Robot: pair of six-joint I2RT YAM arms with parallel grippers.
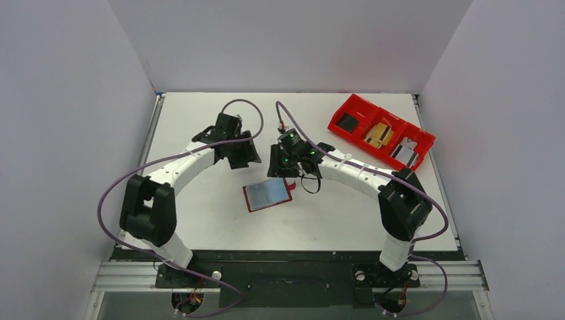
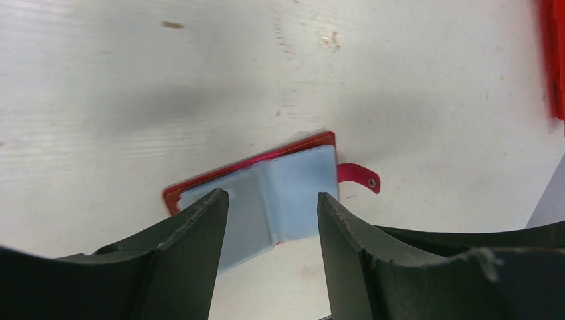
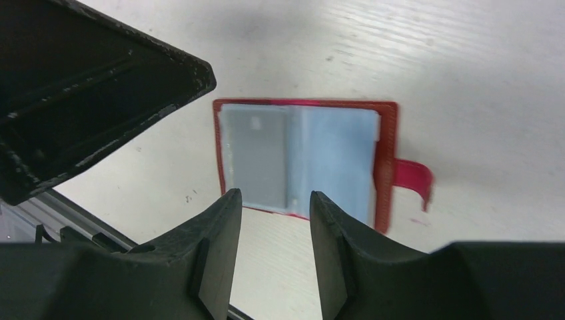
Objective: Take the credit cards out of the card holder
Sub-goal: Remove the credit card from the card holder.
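Red card holder [image 1: 268,195] lies open on the desk [image 1: 346,220], pale cards [image 3: 333,160] in its sleeves. Left fingers [image 2: 193,247] and right fingers [image 3: 213,260], both apart, hover above it. It would be best to pin one cover, then pinch a card's edge.

The bench [image 1: 200,220] is white, with a faint grain and a few small dark specks visible in the wrist views. The card holder [image 1: 268,195] lies open and flat near the middle of the bench, pale blue-grey inner side up. Its red strap tab [image 2: 360,177] sticks out sideways onto the surface. A bright red three-compartment bin [image 1: 381,131] sits at an angle towards the far right corner, well apart from the holder.
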